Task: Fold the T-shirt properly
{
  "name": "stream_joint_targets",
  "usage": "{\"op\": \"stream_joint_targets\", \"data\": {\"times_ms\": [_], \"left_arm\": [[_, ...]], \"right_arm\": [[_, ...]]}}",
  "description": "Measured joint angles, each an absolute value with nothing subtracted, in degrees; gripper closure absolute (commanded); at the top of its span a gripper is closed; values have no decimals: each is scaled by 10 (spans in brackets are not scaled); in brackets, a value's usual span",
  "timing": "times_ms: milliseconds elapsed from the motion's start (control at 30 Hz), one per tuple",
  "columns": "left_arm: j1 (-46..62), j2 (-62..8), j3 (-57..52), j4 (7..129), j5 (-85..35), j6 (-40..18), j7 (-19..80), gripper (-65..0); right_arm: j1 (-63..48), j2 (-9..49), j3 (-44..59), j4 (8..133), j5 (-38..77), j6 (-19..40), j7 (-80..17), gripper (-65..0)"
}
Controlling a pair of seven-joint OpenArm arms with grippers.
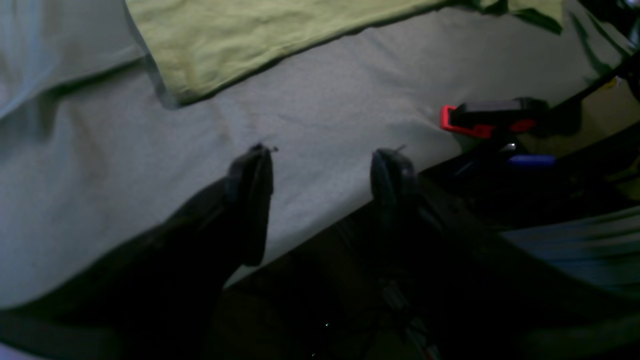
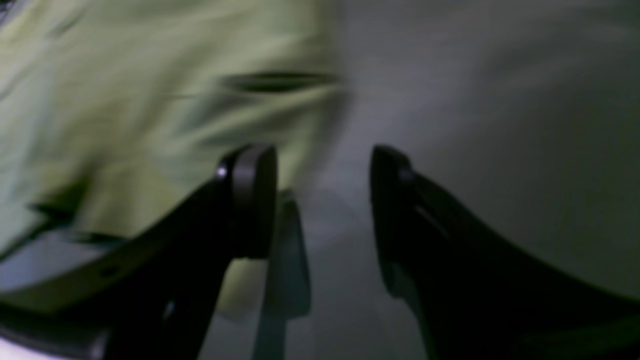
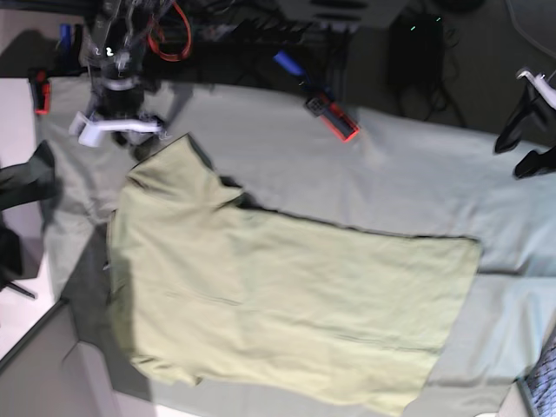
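Note:
The light olive T-shirt (image 3: 287, 295) lies spread flat on the grey-green tablecloth (image 3: 408, 165), with a sleeve pointing to the upper left. My right gripper (image 3: 122, 130) hangs just beyond that sleeve. In the blurred right wrist view it (image 2: 322, 155) is open and empty, with the T-shirt's edge (image 2: 125, 100) under and left of its left finger. My left gripper (image 3: 521, 148) is at the far right edge, well away from the shirt. It (image 1: 325, 155) is open over bare cloth near the table's edge, and the T-shirt (image 1: 240, 40) lies farther off.
A red and black clamp (image 3: 334, 117) grips the cloth at the back edge and also shows in the left wrist view as the clamp (image 1: 470, 122). A second clamp (image 3: 39, 91) sits far left. A dark garment (image 3: 26, 178) lies at the left edge. Cables and gear crowd the back.

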State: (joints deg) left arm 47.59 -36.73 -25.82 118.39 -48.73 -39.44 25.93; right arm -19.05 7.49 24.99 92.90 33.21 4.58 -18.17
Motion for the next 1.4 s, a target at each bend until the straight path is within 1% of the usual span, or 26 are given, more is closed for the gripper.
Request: {"op": "stream_joint_targets", "data": {"times_ms": [200,267,567,700,833,1000,1167,1200,1233,1333,1400], "left_arm": [[476,-375,-258,1184,-484,-393,256,-349],[476,-375,-258,1184,-474,-379,255,-349],[472,-375,-258,1184,-474,-377,255,-349],[473,-375,-258,1184,-474,-376,253,-349],[473,-375,-258,1184,-465,-376,253,-349],[473,-375,-258,1184,-465,-376,253,-349],[466,-375,-258,1184,-465,-375,256,-349],[460,-375,-258,1184,-465,-375,260,-349],[453,-375,-258,1184,-465,-375,262,-349],[432,-375,-258,1184,-465,-369,263,-349],[418,-374,-258,1184,-467,-369,265,-349]], "right_arm": [[-168,43,213,913,330,49,-172,-301],[-168,33,213,913,316,48,-170,-301],[-197,30,248,919,339,54,-180,-300],[-200,7,248,919,354,56,-174,-300],[-179,-17,251,919,356,56,-173,-300],[-148,-36,251,917,351,56,-188,-300],[-146,-54,251,917,351,56,-187,-293],[-146,-57,251,917,351,56,-185,-263],[-146,-59,251,917,347,55,-186,-211],[-146,-65,251,915,314,54,-181,-4],[-146,-67,251,915,283,55,-170,0]]}}
